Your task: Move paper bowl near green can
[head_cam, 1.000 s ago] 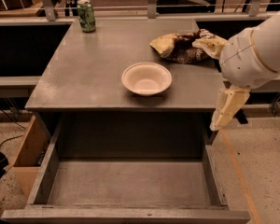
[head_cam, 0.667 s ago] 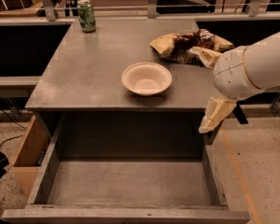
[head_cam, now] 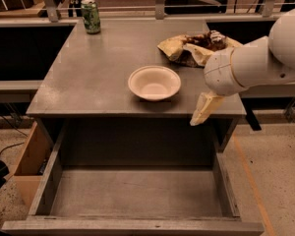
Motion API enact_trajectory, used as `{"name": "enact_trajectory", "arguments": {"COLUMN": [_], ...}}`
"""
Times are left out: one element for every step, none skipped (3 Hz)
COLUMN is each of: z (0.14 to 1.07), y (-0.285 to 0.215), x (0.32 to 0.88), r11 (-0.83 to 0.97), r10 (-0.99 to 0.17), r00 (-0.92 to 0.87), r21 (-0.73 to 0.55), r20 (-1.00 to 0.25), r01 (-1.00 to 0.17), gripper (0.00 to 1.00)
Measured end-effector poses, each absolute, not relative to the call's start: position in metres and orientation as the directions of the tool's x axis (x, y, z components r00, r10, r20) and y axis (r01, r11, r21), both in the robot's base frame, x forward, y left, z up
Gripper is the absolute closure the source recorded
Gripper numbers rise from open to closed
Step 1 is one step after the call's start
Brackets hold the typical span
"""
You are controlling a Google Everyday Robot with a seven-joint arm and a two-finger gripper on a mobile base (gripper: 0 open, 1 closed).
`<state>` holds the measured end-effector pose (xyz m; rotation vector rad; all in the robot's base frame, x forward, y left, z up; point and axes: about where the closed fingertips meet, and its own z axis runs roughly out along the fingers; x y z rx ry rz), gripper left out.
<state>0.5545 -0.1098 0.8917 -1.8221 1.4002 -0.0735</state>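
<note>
cream-white paper bowl (head_cam: 154, 82) sits upright, shallow and wide-rimmed (gripper (head_cam: 195, 120) front-right of it, grip unclear).

The grey table (head_cam: 98, 68) carries three items on its flat top; the paper bowl (head_cam: 154, 82) sits upright near the front edge, slightly right of centre; the green can (head_cam: 91, 16) stands upright at the far left corner, well apart from the bowl; a crumpled yellow-and-brown snack bag (head_cam: 187, 50) lies at the far right, just beyond the bowl (not touching it); below the front edge a drawer (head_cam: 132, 195) stands pulled open; the gripper (head_cam: 205, 109) hangs at the front edge of the top, right of the bowl and apart from it, pointing slantwise down and left.
</note>
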Motion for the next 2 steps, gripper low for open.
{"name": "enact_trajectory", "arguments": {"z": [0.8905,0.889], "y": [-0.0983,-0.0922], "x": [0.5749,0.5845], "r11": [-0.049,-0.038], "r10": [-0.804,-0.785], "r00": [0.42,0.441], "r21": [-0.656,-0.677], "r20": [-0.421,-0.435], "r01": [-0.753,-0.735], "gripper": [0.0,0.0]}}
